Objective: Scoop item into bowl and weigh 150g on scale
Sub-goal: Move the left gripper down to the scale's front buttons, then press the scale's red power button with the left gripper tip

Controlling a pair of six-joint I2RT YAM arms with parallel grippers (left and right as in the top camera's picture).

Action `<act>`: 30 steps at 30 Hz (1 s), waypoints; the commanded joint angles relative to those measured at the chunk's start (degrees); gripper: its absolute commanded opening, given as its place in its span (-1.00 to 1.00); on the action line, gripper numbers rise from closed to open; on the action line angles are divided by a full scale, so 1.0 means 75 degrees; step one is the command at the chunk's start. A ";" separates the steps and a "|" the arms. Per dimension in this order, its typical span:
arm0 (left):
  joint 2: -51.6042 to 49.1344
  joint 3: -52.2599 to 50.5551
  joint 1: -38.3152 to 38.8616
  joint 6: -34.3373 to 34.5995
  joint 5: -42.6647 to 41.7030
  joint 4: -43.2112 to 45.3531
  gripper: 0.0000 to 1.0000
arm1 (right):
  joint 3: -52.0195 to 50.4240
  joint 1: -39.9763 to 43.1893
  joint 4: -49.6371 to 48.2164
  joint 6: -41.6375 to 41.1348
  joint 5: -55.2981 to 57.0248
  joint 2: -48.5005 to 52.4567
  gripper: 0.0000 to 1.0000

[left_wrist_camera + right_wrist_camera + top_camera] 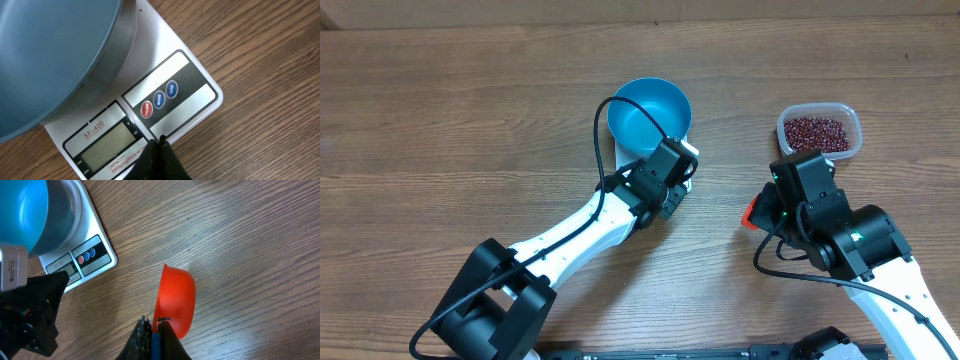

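The blue bowl [650,112] sits on the white scale [192,82], whose display shows nothing. My left gripper [161,143] is shut and empty, its tip hovering over the scale's front edge just below the red button [146,109]. The item, dark red beans [817,131], fills a clear plastic container at the right rear. My right gripper [154,321] is shut on the blue handle of a red scoop [176,302], held well above the wood between scale and container. The scoop [753,213] looks empty.
The clear container [852,128] stands just behind the right wrist. The left arm [580,225] slants from the front left to the scale, and its black wrist [30,315] shows to the left of the scoop. The rest is bare wood table [440,110].
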State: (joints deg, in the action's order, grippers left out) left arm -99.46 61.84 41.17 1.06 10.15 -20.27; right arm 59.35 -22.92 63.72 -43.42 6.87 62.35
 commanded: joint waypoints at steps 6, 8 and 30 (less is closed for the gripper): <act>-0.0085 -0.0050 0.0000 -0.0178 0.0128 0.0137 -0.91 | 0.0233 0.0023 -0.0079 0.0017 0.0137 -0.0131 -0.93; -0.0085 -0.0050 0.0000 -0.0242 0.0128 0.0149 -0.91 | 0.0233 0.0023 -0.0076 0.0020 0.0140 -0.0131 -0.92; -0.0291 -0.0085 -0.0050 -0.0691 0.0277 0.0455 -0.92 | 0.0233 0.0023 -0.0134 0.0017 0.0134 -0.0125 -0.93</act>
State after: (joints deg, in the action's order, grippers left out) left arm -99.57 61.84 41.17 -3.11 10.28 -17.50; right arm 59.35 -22.92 63.02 -43.44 6.90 62.35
